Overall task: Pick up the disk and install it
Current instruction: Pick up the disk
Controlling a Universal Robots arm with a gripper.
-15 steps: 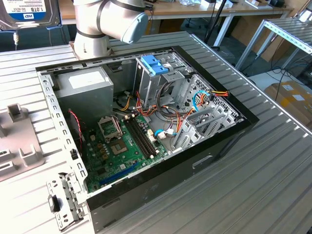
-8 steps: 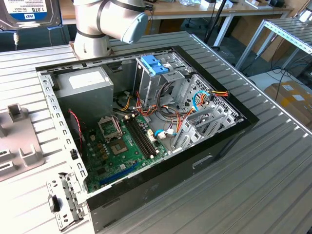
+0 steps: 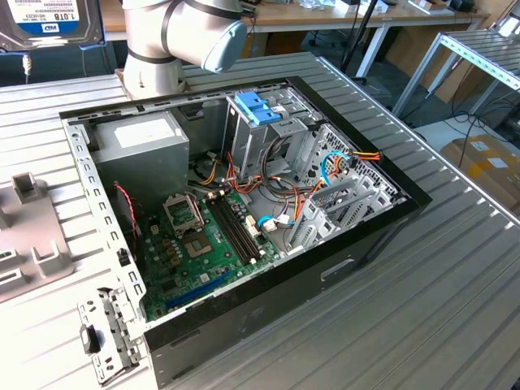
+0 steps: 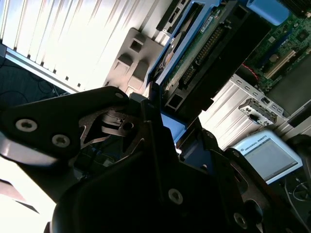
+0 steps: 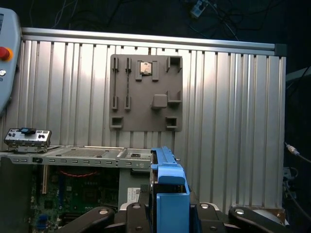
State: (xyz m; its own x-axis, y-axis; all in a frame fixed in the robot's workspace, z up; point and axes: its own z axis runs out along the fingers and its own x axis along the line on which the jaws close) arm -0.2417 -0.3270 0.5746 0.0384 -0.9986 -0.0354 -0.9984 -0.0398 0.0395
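Well, in the exterior view the open computer case [image 3: 244,203] is lying on the ribbed aluminium table [image 3: 422,309] with its side off, so the drive cage and its pale blue bracket [image 3: 258,107] are facing upward within reach. At the exterior view's left a labelled hard drive, which I take for the disk [image 3: 49,23], is hanging in the air above the table.

In the first wrist view the gripper [image 5: 169,212] is clamping its jaws on either side of the blue carrier [image 5: 168,170], holding the disk on edge, probably so it can go into a bay edge-first. The grey holder plate [image 5: 146,92] is lying on the table beyond.

In the second wrist view the disk [image 4: 204,53] is showing edge-on, board side out, between holder plate [image 4: 131,60] and motherboard [image 4: 286,53].
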